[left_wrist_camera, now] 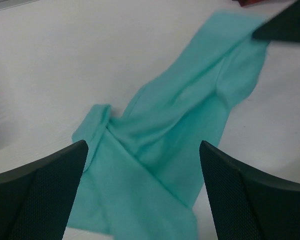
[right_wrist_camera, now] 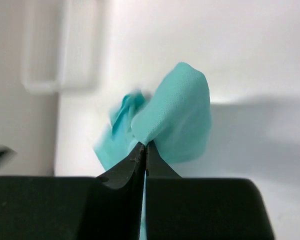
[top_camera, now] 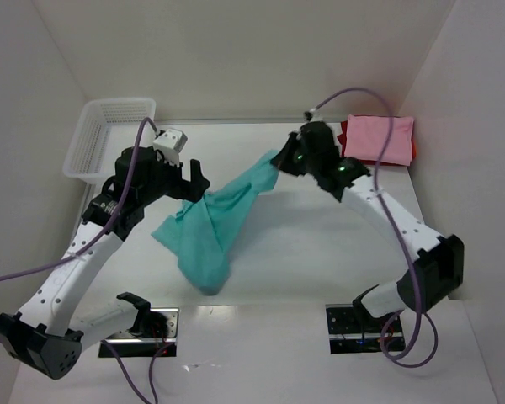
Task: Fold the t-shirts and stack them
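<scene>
Top external view: the teal t-shirt point(top_camera: 215, 223) stretches diagonally over the table point(top_camera: 320, 252) — low end near-left, high end far-right, pinched in my closed right gripper point(top_camera: 279, 162). My left gripper point(top_camera: 195, 181) hangs wide open above it.

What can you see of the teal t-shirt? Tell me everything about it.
The teal t-shirt is thin, soft knit cloth, unfolded and crumpled into a long twisted strip. Its far end is raised, pinched in the shut right gripper. From there it slopes down to a bunched heap on the white table. The left gripper is open above its lower part, not gripping it. No collar or sleeve can be made out.
</scene>
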